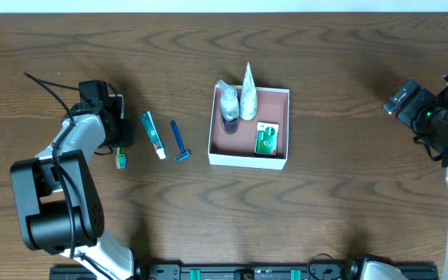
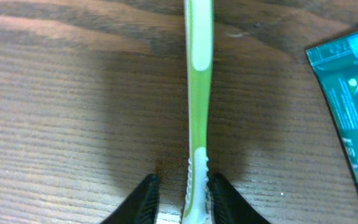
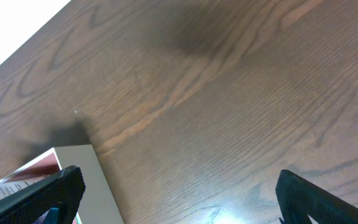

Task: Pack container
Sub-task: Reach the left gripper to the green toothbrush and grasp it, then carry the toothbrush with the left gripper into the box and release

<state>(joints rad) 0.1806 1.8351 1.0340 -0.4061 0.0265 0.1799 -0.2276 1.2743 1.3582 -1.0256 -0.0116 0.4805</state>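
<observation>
The container [image 1: 239, 140], a shallow white-walled box with a pink-brown inside, sits at mid-table. It holds a clear bottle [image 1: 229, 103], a white tube [image 1: 247, 95] and a green packet [image 1: 267, 139]. A green and white toothbrush [image 2: 199, 93] lies on the table at the left; its head shows in the overhead view [image 1: 120, 161]. My left gripper [image 2: 182, 200] is low over its handle, one finger on each side, with a gap on the left side. My right gripper [image 3: 179, 199] is wide open and empty, raised at the far right, with the container's corner [image 3: 86, 180] in its view.
A teal toothpaste tube [image 1: 152, 134] and a blue razor [image 1: 180, 142] lie between the left gripper [image 1: 119, 140] and the container. The tube also shows in the left wrist view [image 2: 353, 99]. The right arm [image 1: 422, 109] hovers near the table's right edge.
</observation>
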